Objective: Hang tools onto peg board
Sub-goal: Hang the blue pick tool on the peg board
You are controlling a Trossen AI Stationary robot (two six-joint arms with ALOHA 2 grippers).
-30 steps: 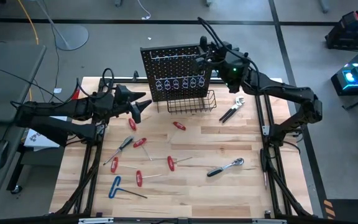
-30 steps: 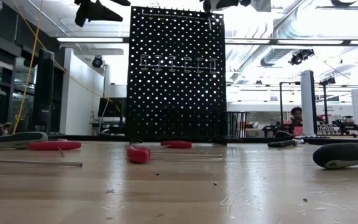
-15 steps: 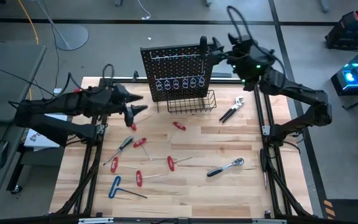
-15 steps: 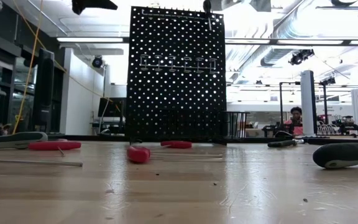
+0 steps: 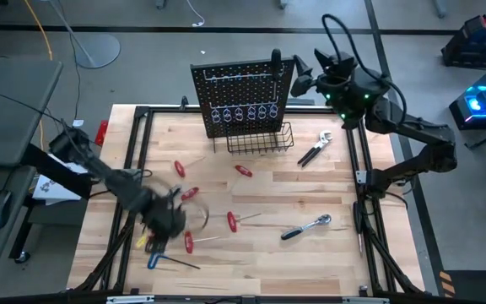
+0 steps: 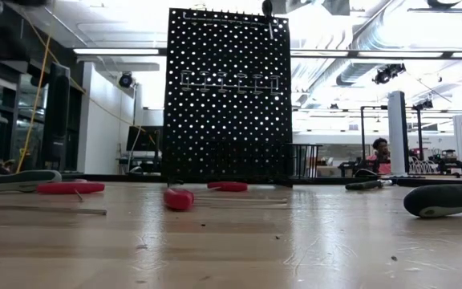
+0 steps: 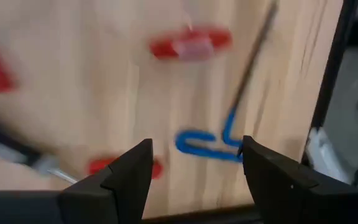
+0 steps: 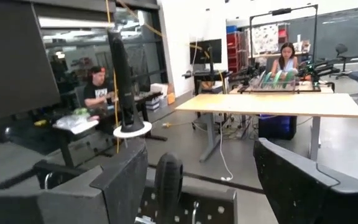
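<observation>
Upright black perforated peg board [image 5: 241, 100] stands at the far edge of the light wooden slatted worktop [image 5: 310, 262], with a black wire basket [image 5: 261, 139] at its base on the near side and a row of wire hooks [image 6: 229, 79] across its face. One black-handled tool [image 5: 277, 62] already hangs at the board's top right corner. Left pincer [image 5: 169, 221] is low over the worktop, well in front of the peg board and to its left, fingers spread, nothing between them; it is blurred in the high view. Left wrist view shows the blue T-handle key [image 7: 211, 140] lying flat on the wood between the finger tips, not gripped, with a red-handled screwdriver [image 7: 190, 44] beyond it. In the high view the same key [image 5: 157, 254] lies just in front of the left pincer, with red-handled screwdrivers [image 5: 232, 221] scattered between it and the peg board. Chrome ratchet with dark grip [image 5: 307, 226] lies in front of the board to its right; silver adjustable wrench [image 5: 316, 149] lies just right of the wire basket. Right pincer [image 5: 300, 80] is raised just beside the peg board's top right corner, released and holding nothing; its wrist view looks over the board's top edge at the black handle [image 8: 168, 180]. People sit at desks in the room behind the peg board [image 8: 96, 88].
</observation>
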